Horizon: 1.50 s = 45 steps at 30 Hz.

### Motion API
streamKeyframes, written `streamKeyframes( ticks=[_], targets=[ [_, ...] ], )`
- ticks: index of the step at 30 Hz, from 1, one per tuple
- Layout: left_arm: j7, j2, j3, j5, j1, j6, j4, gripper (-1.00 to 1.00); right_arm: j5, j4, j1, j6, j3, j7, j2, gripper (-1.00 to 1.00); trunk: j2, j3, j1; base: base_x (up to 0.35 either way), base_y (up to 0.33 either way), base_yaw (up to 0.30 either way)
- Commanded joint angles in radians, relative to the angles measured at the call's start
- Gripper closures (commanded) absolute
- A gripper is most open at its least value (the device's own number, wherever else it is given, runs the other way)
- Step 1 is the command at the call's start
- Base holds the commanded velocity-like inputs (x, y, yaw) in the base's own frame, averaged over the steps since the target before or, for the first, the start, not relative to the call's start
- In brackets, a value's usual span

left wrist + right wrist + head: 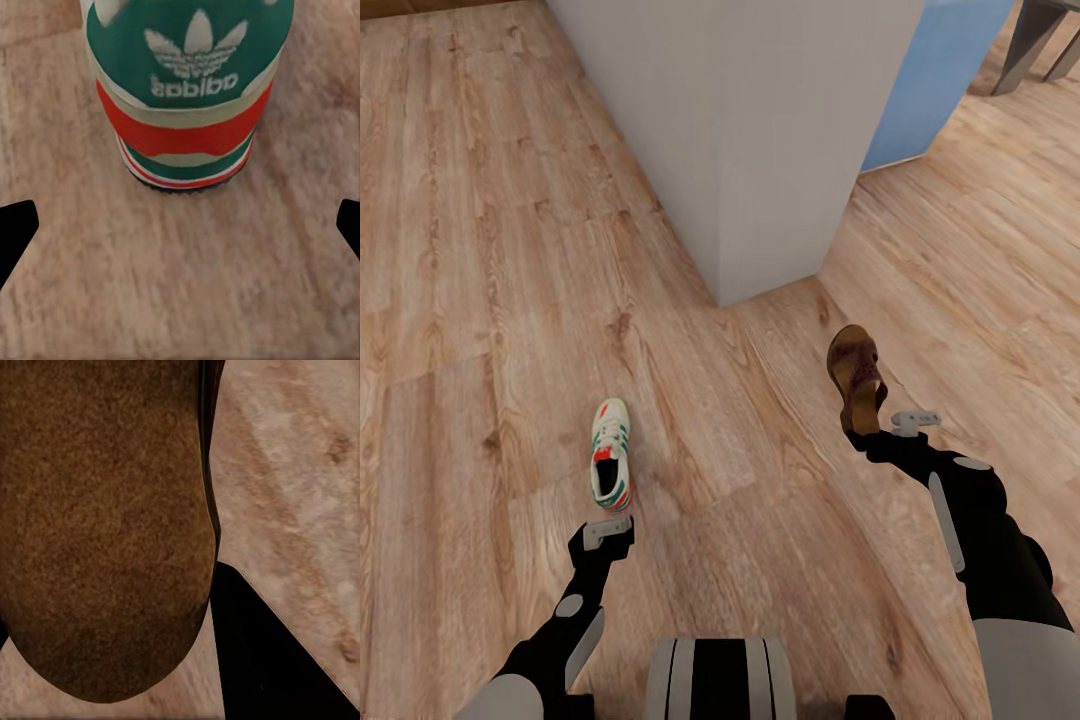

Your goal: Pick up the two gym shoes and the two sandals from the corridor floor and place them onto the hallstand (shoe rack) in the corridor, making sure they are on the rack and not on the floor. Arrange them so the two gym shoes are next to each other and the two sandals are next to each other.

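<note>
One gym shoe [611, 452], white with green stripes and red-orange accents, lies on the corridor floor [480, 300] with its toe pointing away from me. My left gripper [607, 530] sits just behind its heel, open. In the left wrist view the green and red heel [187, 97] faces the camera, with the dark fingertips [16, 232] spread wide on either side and apart from it. A reddish-brown sandal [857, 375] stands on edge, and my right gripper [868, 428] is shut on its heel end. Its tan sole [105, 525] looms close beside a black finger [277, 660]. The hallstand is out of view.
A white wall corner [760, 150] juts out ahead between the two arms. A blue panel [940, 80] stands behind it at the right, and grey furniture legs [1030, 45] show at the far right. Wood flooring stretches to the left.
</note>
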Motion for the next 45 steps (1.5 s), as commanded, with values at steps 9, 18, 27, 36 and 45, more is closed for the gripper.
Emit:
streamKeyframes(
  ticks=[9, 18, 27, 36, 45],
  targets=[
    [0.003, 0.0, -0.003, 0.01, 0.0, -0.008, 0.0, -1.0, 0.001, -0.002, -0.001, 0.005, -0.001, 0.004, 0.0, 1.0, -0.001, -0.014, 0.001, 0.0, 0.0, 0.0],
    [0.003, 0.001, -0.003, 0.01, 0.0, -0.018, -0.005, -1.0, 0.001, -0.002, 0.0, 0.005, -0.001, 0.004, 0.0, 1.0, -0.002, -0.042, 0.003, 0.0, 0.0, 0.0],
    [0.003, 0.002, -0.003, 0.01, 0.0, -0.075, -0.006, -1.0, 0.002, -0.001, -0.001, 0.005, 0.0, 0.003, 0.001, 1.0, -0.002, -0.042, 0.003, 0.0, 0.0, 0.0],
    [0.003, 0.002, -0.003, 0.01, 0.0, -0.08, -0.006, -1.0, 0.005, 0.0, -0.001, 0.005, 0.0, 0.003, 0.002, 1.0, -0.003, -0.065, 0.006, 0.0, 0.0, 0.0],
    [0.003, 0.002, -0.003, 0.01, 0.0, -0.087, -0.007, -1.0, 0.006, 0.0, 0.0, 0.005, 0.0, 0.003, 0.002, 1.0, -0.005, -0.098, 0.008, 0.0, 0.0, 0.0]
  ],
)
